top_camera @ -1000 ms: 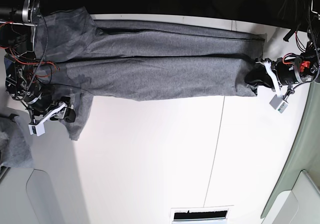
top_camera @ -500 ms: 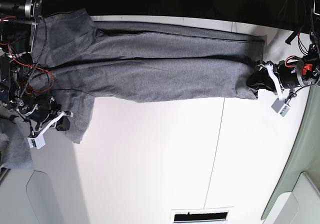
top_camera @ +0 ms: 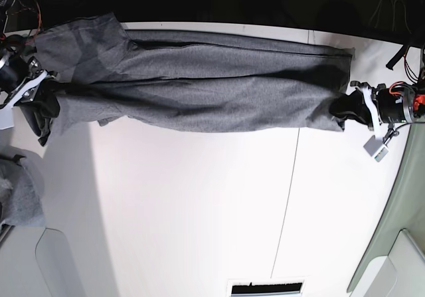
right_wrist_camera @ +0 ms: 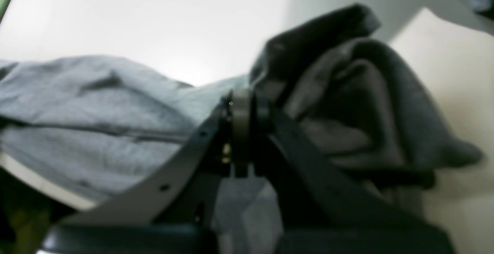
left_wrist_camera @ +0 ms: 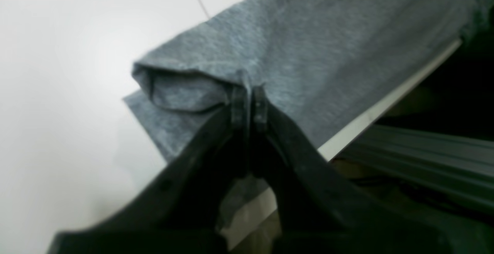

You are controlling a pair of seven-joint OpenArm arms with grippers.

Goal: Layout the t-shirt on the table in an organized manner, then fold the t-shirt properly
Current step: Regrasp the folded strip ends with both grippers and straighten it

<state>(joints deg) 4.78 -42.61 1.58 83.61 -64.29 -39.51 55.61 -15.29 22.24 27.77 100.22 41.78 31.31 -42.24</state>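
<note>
The t-shirt [top_camera: 199,84] lay stretched in a long grey band across the upper part of the base view, running from the far left edge to the right side, along the top edge of the table [top_camera: 199,210]. Long creases ran lengthwise through it, and a dark seam line showed near its upper border. Its left end bunched and drooped at the left edge of the frame; its right end narrowed to a gathered corner.

At that right end the left gripper [top_camera: 346,105] was clamped on the shirt. In the left wrist view its black jaws met at the center of the frame, pinching a folded hem of the t-shirt [left_wrist_camera: 308,53], with the left gripper [left_wrist_camera: 249,103] pressed tight and the white table [left_wrist_camera: 58,92] filling the left half.

At the upper left of the base view the right gripper [top_camera: 41,91] held the other end. In the right wrist view the right gripper [right_wrist_camera: 243,111] was closed on the t-shirt [right_wrist_camera: 96,99], dark folds heaped to its right.

A thin seam crossed the table. A lighter grey cloth [top_camera: 20,191] sat at the left edge, and a pale green panel [top_camera: 398,224] curved along the lower right.
</note>
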